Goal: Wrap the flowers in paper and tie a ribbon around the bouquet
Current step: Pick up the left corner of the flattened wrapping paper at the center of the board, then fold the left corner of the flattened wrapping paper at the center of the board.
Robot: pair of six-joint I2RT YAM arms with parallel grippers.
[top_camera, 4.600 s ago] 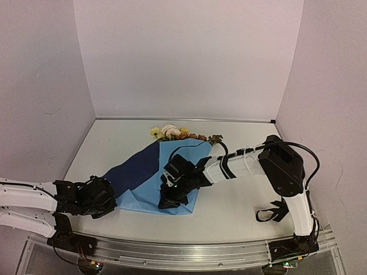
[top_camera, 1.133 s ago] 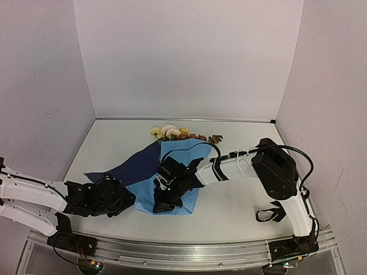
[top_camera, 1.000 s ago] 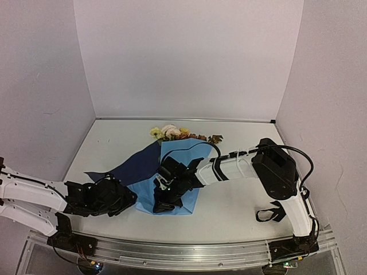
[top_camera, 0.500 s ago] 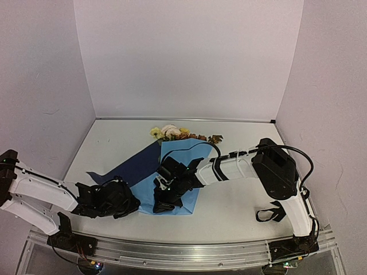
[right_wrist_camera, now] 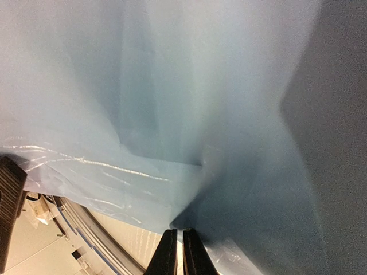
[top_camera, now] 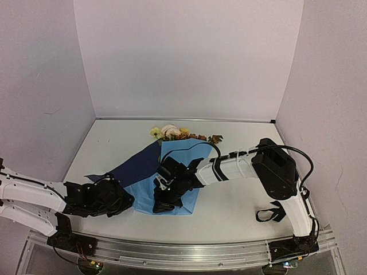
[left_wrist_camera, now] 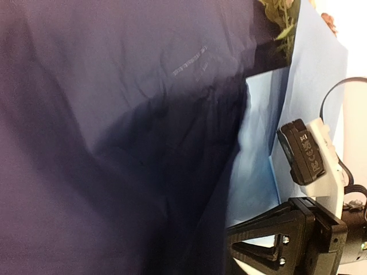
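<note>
Navy paper (left_wrist_camera: 114, 143) hides left gripper (top_camera: 125, 199) jaws: state unclear; right gripper (right_wrist_camera: 176, 252) clenched against pale-blue face; flowers (top_camera: 171, 132) half-covered beyond right jaws. White table (top_camera: 229, 209), lilac walls (top_camera: 189, 57).

Seen from above, the paper (top_camera: 140, 166) covers the middle of the table (top_camera: 109, 143), and the flowers (top_camera: 169, 132) close off its far end. The right arm (top_camera: 235, 166) lies like a bar from the lower right to the centre, its hand (top_camera: 162, 206) at the sheet's near edge. The left hand (top_camera: 122, 198) blocks the sheet's lower left corner. Bare table lies open at the upper left, upper right and lower middle, up to the ribbon (top_camera: 269, 215).
</note>
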